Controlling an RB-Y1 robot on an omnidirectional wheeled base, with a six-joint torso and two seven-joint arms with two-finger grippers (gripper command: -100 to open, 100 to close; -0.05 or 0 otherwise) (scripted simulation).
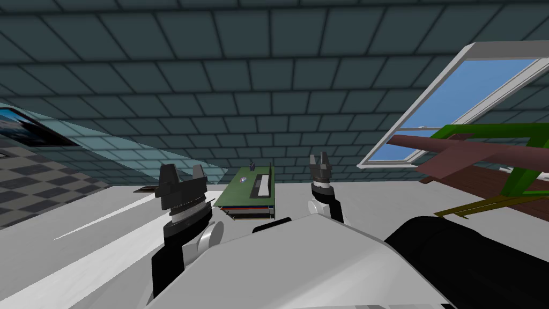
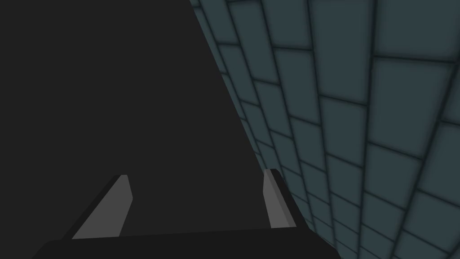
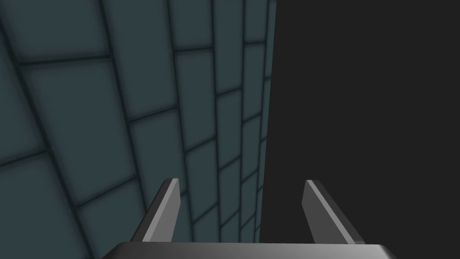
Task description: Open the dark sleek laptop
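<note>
- Left gripper [image 1: 183,174] stands raised over the near left part of the white floor [image 1: 96,236]; in its wrist view the left gripper [image 2: 197,180] has its two fingers spread wide with nothing between them.
- Right gripper [image 1: 319,160] is raised too, well to the right of the left one. The right gripper [image 3: 241,184] likewise has its fingers spread apart and holds nothing.
- Between the two grippers and a little farther off, a green-topped table stands on the floor. A white strip [image 1: 262,184] lies on top of it, and red and blue edges show along its near side.
- Laptop: it is on the green top, between the two grippers, with its dark screen at the right side. The screen stands raised from its base.
- Beyond the table rises a dark tiled wall [image 1: 268,80].
- Far right is a window [image 1: 461,96], with a brown beam [image 1: 455,150] and a green frame [image 1: 517,166] in front of it.
</note>
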